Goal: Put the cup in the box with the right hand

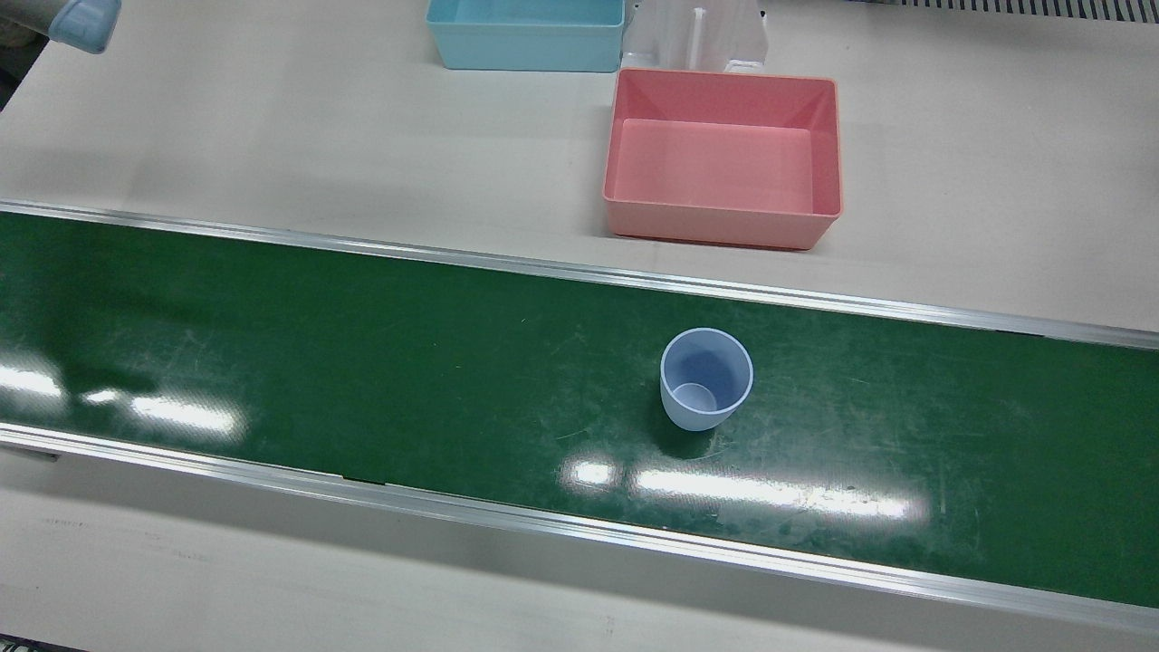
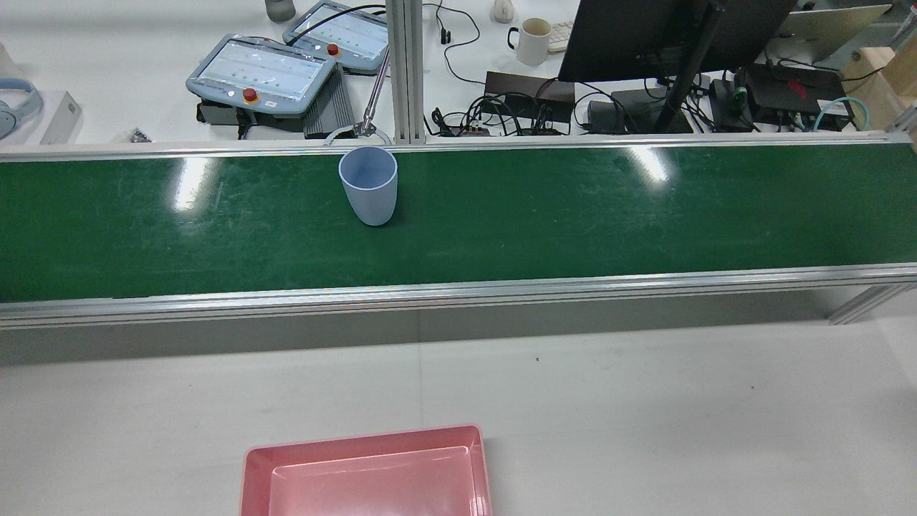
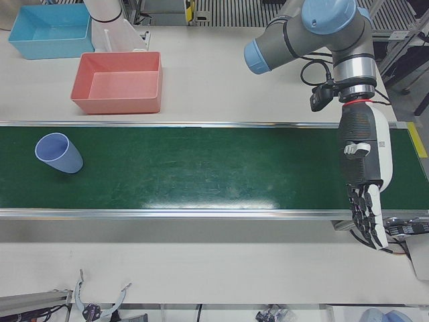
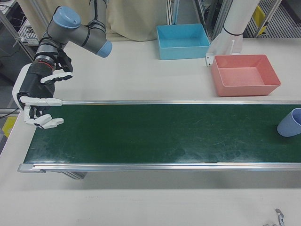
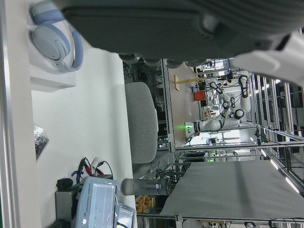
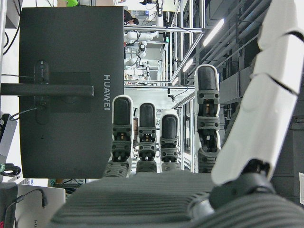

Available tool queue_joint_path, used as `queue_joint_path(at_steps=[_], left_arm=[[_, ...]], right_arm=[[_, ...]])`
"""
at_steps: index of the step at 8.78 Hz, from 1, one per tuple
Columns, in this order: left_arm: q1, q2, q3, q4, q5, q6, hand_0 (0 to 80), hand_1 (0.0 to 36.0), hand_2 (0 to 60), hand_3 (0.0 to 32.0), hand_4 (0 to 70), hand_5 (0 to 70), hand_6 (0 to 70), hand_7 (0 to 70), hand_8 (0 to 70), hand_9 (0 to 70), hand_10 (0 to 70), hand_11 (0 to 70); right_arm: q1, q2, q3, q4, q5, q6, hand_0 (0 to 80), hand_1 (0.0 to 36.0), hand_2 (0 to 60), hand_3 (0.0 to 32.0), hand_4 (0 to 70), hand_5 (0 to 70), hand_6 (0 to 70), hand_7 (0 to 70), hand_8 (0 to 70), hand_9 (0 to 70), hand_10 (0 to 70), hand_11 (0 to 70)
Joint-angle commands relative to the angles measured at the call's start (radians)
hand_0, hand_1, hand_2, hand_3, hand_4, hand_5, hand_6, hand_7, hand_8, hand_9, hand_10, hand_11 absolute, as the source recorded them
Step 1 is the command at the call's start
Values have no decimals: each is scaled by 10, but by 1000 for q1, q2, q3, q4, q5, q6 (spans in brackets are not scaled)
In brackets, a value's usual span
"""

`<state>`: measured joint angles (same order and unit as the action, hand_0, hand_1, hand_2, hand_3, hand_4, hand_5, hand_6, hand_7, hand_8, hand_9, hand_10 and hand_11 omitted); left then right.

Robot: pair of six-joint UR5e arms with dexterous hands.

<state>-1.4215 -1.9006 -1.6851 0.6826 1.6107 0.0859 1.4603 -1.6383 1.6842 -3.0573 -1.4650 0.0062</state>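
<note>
green belt (image 1: 362,362), cup (image 1: 706,378) upright

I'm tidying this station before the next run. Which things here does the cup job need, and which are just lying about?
Needed:
- cup, upright on the green belt
- pink box, empty
- right robot hand, open, far down the belt from the cup

Lying about:
- blue box
- left robot hand, open
- mug, monitor, headphones on the desk beyond

Robotics lab. Behind the green conveyor belt (image 2: 501,215): teach pendants (image 2: 261,75), monitor (image 2: 630,36), tangled cables (image 2: 501,115). Beyond it, aluminium framing and another robot (image 5: 221,121).
</note>
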Motion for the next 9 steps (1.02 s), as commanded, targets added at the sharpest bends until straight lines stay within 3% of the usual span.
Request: queue_joint_path(at_steps=[1,9], left_arm=[[0,0,1,0,0,0,0,0,0,0,0,0,0,0,0,0,0,0],[0,0,-1,0,0,0,0,0,0,0,0,0,0,0,0,0,0,0]], right_arm=[[0,0,-1,0,0,0,524,142,86,0,680,69,160,587,243,379,282,410],[0,0,-3,0,0,-2,524,143,89,0,675,71,163,597,248,386,295,426]])
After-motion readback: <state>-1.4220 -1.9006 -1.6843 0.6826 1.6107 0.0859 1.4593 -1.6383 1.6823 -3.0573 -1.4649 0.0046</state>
